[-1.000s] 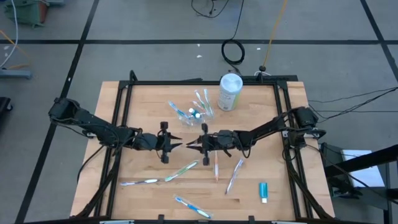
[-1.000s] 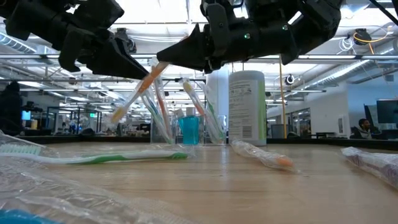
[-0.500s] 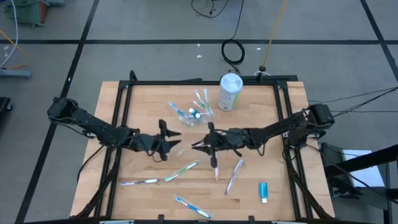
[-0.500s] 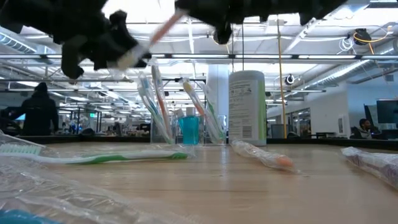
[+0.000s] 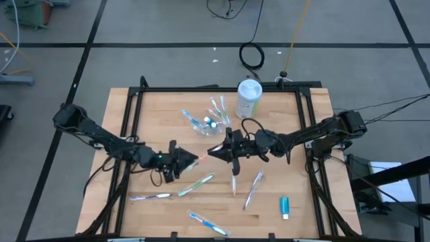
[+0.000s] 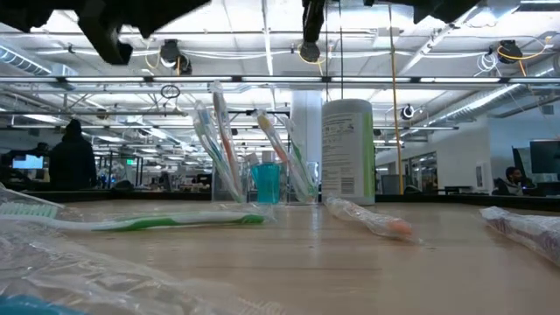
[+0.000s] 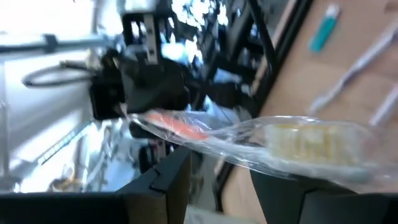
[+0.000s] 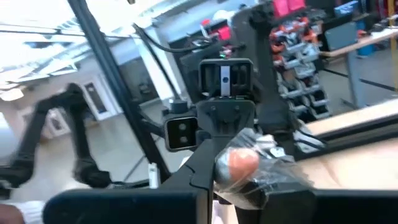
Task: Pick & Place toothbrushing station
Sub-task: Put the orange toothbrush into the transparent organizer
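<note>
A plastic-wrapped toothbrush with an orange handle hangs in the air between my two grippers, above the table's middle. My right gripper is shut on it. My left gripper faces it from the left with its fingers apart. In the left wrist view the bristle head lies just over these fingers. The clear cup holds several toothbrushes and stands toward the far side; it also shows in the low view. Both grippers are above the low view's top edge. My left gripper: the wrapped head end passes just over the two spread fingers. I cannot tell whether it touches them. My right gripper pinches the toothbrush's wrapped orange handle end between its two fingers. It comes about level from the table's right. The toothbrush is lifted clear and sticks out toward my left gripper.
A white-and-green canister stands at the far edge, right of the cup. Wrapped toothbrushes lie on the near half: a green one, one at the left, one near the front, two right of middle. A blue tube lies near right.
Both grippers have gone up with the orange toothbrush and left the low view. The toothbrush, low and slanted a second ago, is lifted higher. My left gripper has mostly risen, staying over about the same part of the table. My right arm has mostly risen too.
</note>
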Controlling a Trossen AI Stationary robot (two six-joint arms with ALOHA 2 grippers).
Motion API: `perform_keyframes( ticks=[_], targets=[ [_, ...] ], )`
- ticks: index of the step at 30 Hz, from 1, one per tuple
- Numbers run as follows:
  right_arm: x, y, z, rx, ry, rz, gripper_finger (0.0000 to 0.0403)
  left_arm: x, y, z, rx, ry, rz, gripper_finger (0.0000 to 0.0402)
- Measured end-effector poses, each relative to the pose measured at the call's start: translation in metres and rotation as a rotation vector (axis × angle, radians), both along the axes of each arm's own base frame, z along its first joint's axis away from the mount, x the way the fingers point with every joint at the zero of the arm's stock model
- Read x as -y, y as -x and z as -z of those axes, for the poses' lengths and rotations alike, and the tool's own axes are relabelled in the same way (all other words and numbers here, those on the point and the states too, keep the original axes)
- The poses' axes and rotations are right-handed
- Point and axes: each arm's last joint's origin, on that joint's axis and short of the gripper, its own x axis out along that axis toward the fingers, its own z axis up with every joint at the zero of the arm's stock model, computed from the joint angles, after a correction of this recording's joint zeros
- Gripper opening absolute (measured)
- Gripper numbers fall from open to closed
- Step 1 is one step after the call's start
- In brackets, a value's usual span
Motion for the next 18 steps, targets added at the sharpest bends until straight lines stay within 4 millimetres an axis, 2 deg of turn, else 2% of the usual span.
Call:
perform_keyframes(
  ticks=[11, 18],
  targets=[
    [-0.001, 0.0, -0.002, 0.015, -0.017, -0.021, 0.0023, 0.014, 0.006, -0.006, 0.058, -0.028, 0.076, 0.0166],
    [0.001, 0.008, 0.012, 0.018, -0.074, -0.021, 0.0029, 0.016, 0.007, -0.01, 0.102, -0.049, 0.101, 0.0166]
  ],
)
